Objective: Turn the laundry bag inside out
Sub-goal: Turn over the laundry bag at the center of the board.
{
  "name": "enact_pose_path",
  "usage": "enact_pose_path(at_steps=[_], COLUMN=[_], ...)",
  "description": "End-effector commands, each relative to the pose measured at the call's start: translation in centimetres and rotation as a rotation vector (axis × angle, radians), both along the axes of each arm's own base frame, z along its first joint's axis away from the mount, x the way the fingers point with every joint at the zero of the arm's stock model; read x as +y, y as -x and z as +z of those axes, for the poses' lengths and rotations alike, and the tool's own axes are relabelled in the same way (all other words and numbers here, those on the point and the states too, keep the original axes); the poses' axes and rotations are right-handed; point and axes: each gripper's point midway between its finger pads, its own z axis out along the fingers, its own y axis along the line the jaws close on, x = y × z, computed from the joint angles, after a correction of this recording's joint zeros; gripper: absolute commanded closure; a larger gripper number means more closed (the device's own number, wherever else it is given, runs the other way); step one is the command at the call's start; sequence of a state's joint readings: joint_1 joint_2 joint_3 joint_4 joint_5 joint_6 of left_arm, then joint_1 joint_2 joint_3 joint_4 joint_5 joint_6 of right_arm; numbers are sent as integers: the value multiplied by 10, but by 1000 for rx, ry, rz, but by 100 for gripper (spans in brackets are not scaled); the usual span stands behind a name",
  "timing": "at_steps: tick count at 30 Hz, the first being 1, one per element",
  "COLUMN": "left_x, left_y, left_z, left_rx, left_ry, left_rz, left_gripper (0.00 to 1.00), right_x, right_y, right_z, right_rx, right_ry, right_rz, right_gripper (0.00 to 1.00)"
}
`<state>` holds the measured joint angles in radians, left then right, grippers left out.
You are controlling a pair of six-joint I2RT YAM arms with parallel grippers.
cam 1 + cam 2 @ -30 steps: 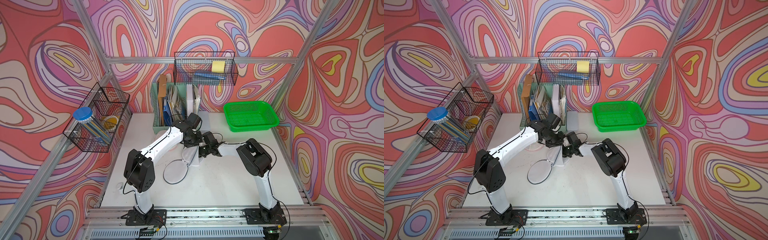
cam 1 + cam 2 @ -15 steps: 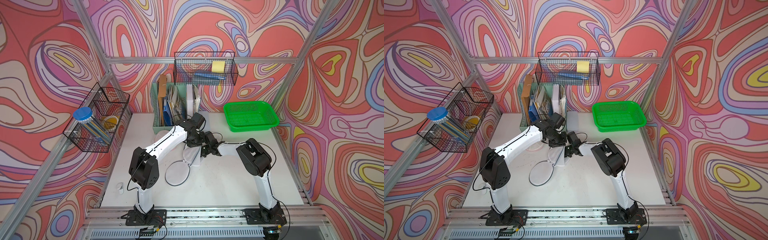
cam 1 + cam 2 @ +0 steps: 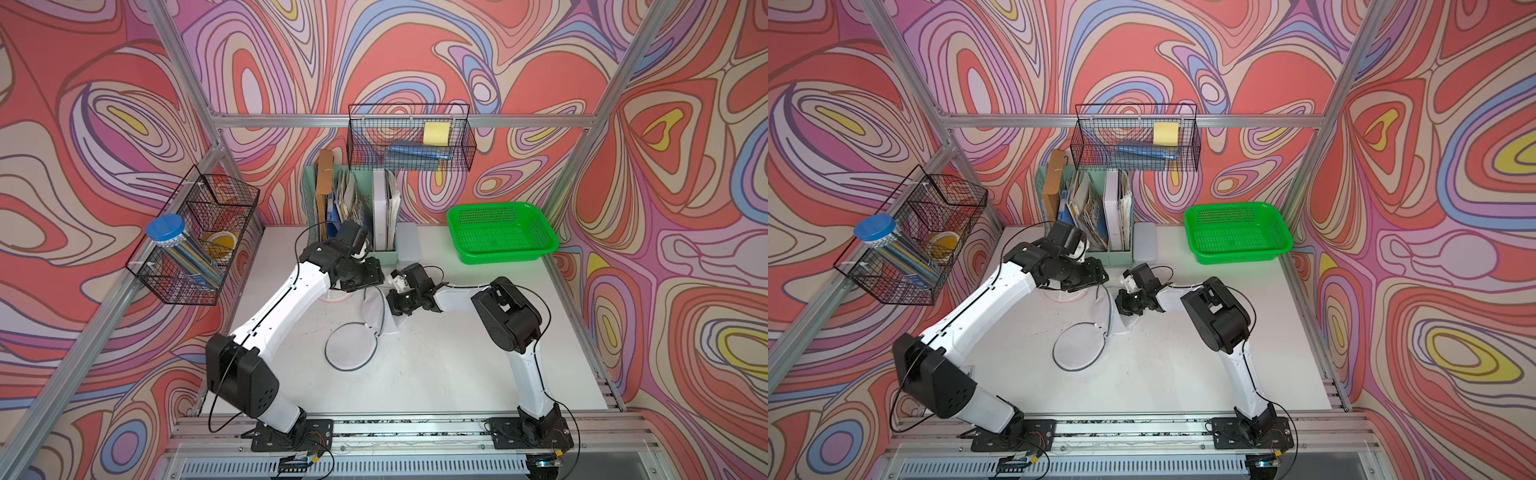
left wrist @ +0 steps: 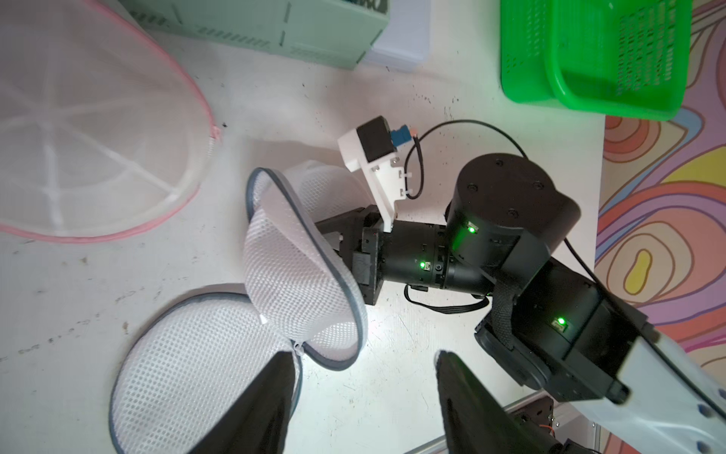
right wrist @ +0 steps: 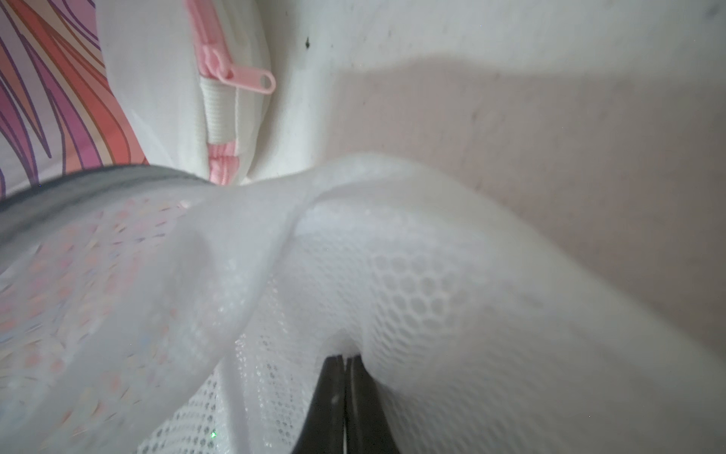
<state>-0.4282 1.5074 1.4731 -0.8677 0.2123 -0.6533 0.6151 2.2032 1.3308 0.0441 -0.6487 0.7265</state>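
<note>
Laundry bag, a white mesh pouch with a grey zip rim (image 3: 376,311): it lies at the centre of the white tabletop (image 3: 436,374), between the two arms. One round panel rests flat toward the front edge and the other lobe stands lifted, so the long axis runs from the flat panel back and up to the right gripper (image 5: 345,365). The right gripper's black fingers are pressed together on a fold of mesh, and the lobe drapes over them. The left gripper (image 4: 364,355) hovers above the bag with its fingers apart, holding nothing. The grey rim passes just beside one finger (image 4: 271,397). The right arm is therefore the anchor. The coming move probably requires the left fingers to close on that rim and draw it over the pinched fold. A second, pink-trimmed mesh bag (image 4: 98,129) lies nearby and is not part of the grip.
</note>
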Motion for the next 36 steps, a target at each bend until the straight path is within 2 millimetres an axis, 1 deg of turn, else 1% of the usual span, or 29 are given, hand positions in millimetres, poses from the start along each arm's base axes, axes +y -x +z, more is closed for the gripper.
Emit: enact_pose_path(at_steps=[1, 2, 3, 4, 5, 7, 9, 12, 14, 16, 18, 24, 31, 33, 34, 36], left_x=[24, 31, 38, 41, 44, 47, 44, 42, 39, 35, 33, 26, 20, 18, 17, 16], left_y=[5, 7, 7, 8, 9, 10, 11, 9, 6, 5, -1, -4, -7, -7, -7, -8], left_z=[-23, -32, -43, -53, -65, -91, -115, -141, -149, -155, -158, -169, -188, -190, -191, -190], left_rx=[27, 41, 49, 57, 64, 96, 129, 158, 166, 171, 152, 159, 197, 200, 200, 194], left_ry=[13, 27, 39, 55, 76, 105, 150, 178, 194, 222, 241, 292, 317, 336, 346, 361], left_rz=[39, 66, 92, 109, 124, 155, 162, 182, 182, 176, 184, 189, 188, 188, 189, 193], left_gripper=[55, 57, 62, 70, 74, 74, 73, 75, 74, 74, 73, 68, 66, 67, 70, 84], right_x=[-12, -12, -12, -12, -12, -11, -11, -11, -11, -12, -12, -12, -11, -10, -11, -10], right_y=[18, 18, 17, 17, 17, 17, 16, 16, 16, 16, 17, 17, 16, 16, 16, 16], right_z=[-44, -43, -42, -41, -40, -39, -38, -37, -37, -37, -38, -38, -38, -36, -38, -37], right_rx=[107, 107, 105, 107, 105, 107, 105, 105, 105, 108, 111, 111, 116, 113, 116, 115], right_ry=[110, 110, 109, 111, 111, 109, 112, 112, 117, 119, 121, 123, 122, 121, 123, 121], right_rz=[-9, -8, -7, -9, -8, -6, -5, -5, -4, -5, -5, -1, 1, 1, 0, 2], right_gripper=[93, 93, 93, 93, 93, 93, 93, 93, 93, 93, 93, 93, 92, 93, 93, 92])
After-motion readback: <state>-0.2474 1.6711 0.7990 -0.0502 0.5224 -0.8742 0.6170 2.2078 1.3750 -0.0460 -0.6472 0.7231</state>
